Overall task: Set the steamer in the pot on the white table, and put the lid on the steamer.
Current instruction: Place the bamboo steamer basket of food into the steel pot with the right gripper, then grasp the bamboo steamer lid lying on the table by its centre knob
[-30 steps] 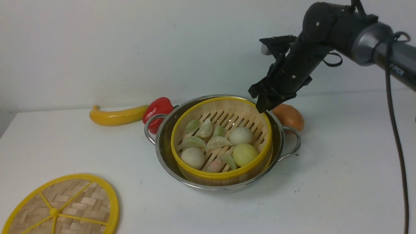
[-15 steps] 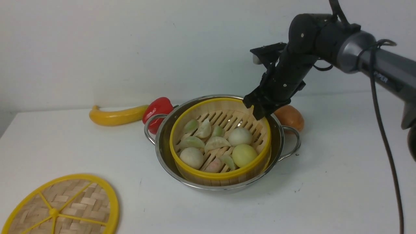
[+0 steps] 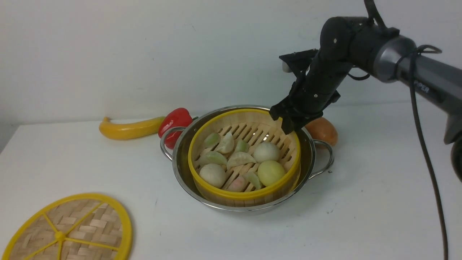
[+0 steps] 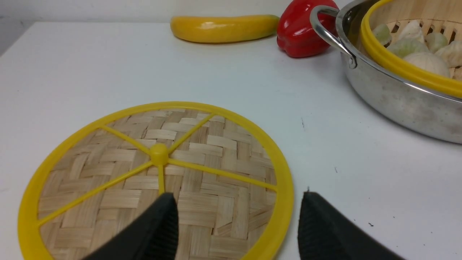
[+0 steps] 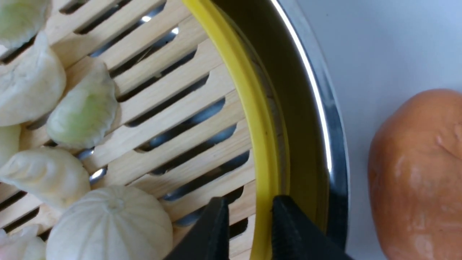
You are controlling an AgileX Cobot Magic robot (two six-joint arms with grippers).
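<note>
The white table carries, left to right: one lid lying flat, left gripper over its edge, jaws spread; one yellow squash; one red pepper; one two-handled pot holding one steamer; right gripper, jaws pinching the steamer's rim; one orange vegetable.

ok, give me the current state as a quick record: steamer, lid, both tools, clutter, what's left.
steamer: seated in the pot
lid: flat on the white table, front left, not on steamer
right tool: straddles steamer's far-right rim, apparently clamped
left tool: open, low over lid's edge
clutter: yellow squash and red pepper behind pot's left; orange item behind its right
remaining: lid onto steamer
</note>
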